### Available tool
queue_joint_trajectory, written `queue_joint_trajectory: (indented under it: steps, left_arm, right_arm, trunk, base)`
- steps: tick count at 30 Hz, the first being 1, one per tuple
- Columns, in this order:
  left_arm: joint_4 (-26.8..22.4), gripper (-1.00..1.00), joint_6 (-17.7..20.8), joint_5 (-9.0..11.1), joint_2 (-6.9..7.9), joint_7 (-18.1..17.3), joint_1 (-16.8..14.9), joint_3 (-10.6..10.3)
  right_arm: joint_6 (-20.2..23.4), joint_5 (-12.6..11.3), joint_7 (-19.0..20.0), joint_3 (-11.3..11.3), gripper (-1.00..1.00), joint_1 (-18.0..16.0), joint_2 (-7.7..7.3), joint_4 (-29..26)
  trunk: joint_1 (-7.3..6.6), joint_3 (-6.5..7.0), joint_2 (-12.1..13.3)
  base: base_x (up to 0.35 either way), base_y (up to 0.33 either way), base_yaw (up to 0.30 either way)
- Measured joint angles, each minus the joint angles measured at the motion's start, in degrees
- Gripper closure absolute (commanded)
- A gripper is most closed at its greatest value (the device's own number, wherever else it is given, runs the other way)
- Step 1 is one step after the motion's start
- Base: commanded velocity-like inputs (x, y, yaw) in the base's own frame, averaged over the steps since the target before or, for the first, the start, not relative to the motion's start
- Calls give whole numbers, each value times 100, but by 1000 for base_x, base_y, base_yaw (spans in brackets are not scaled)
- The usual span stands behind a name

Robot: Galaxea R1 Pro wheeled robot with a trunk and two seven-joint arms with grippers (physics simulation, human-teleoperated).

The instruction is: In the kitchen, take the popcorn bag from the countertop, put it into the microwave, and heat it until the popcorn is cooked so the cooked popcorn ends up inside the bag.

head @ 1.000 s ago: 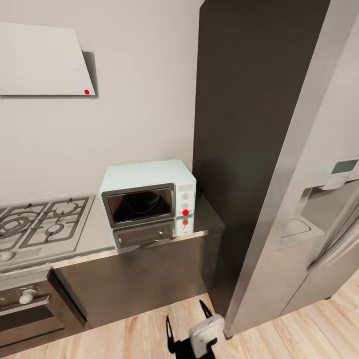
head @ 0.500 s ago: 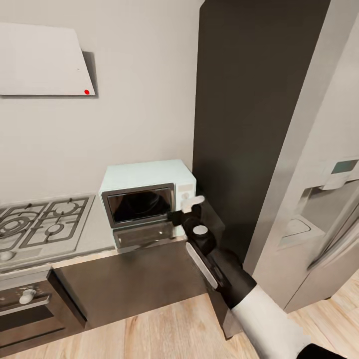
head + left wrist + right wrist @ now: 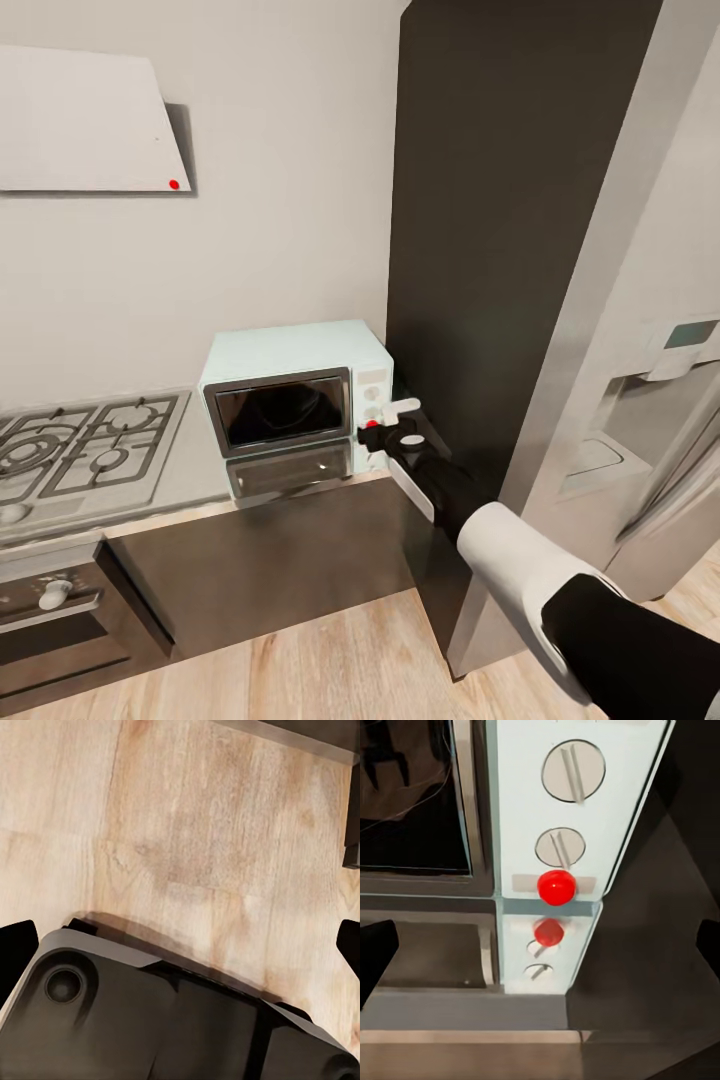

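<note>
The right end effector [image 3: 372,432], spread wide and empty beside the microwave [image 3: 296,383], may miss the red button [image 3: 556,886] and push the microwave back.

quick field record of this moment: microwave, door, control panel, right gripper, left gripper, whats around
microwave: pale blue, on the countertop at its end by the dark tall panel
door: shut, dark glass
control panel: two knobs, red light below them
right gripper: open, at the panel's lower corner by the red light; contact cannot be told
left gripper: open, over the wood floor
popcorn bag: cannot tell through the glass
around: gas hob, white hood, steel fridge
</note>
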Motion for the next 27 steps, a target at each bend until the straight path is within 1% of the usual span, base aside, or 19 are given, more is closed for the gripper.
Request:
queue_joint_trajectory:
  steps: [1, 2, 7, 10, 12, 14, 16, 25, 27]
  left_arm:
    - [0, -100, 1, 0, 0, 0, -1, 0]
    - [0, -100, 2, -1, 0, 0, -2, 0]
    - [0, -100, 0, -7, 0, 0, -5, 0]
    - [0, -100, 1, -8, 0, 0, -6, 0]
    - [0, -100, -1, -8, 0, 0, -7, 0]
    - [4, -100, -1, -8, 0, 0, -7, 0]
    - [4, -100, -1, -8, 0, -1, -8, -1]
    - [1, -100, -1, -14, 0, -9, -5, -13]
    - [1, -100, -1, -14, 0, -6, -18, -16]
  right_arm:
    - [-2, -1, 3, 0, -100, -6, -2, 9]
    - [-6, 0, 4, 0, 100, -10, -1, 24]
    - [-88, -3, 125, -3, 100, -30, -4, 174]
    - [-555, -19, 160, -12, 100, -30, 5, 523]
    - [-931, -67, 270, -16, 100, -33, 15, 892]
    - [-1080, -83, 348, -16, 100, -30, 54, 1042]
    - [-1129, -101, 367, -3, 100, -25, 74, 1085]
    - [-1227, -85, 386, 1, 100, 14, 74, 1157]
    - [-1244, -88, 383, 9, 100, 17, 74, 1266]
  trunk:
    - [0, 0, 0]
    - [0, 0, 0]
    - [0, 0, 0]
    - [0, 0, 0]
    - [0, 0, 0]
    - [0, 0, 0]
    - [0, 0, 0]
    - [0, 0, 0]
    - [-2, 0, -1]
  base:
    - [0, 0, 0]
    - [0, 0, 0]
    - [0, 0, 0]
    - [0, 0, 0]
    - [0, 0, 0]
    - [0, 0, 0]
    - [0, 0, 0]
    - [3, 0, 0]
    - [189, 0, 0]
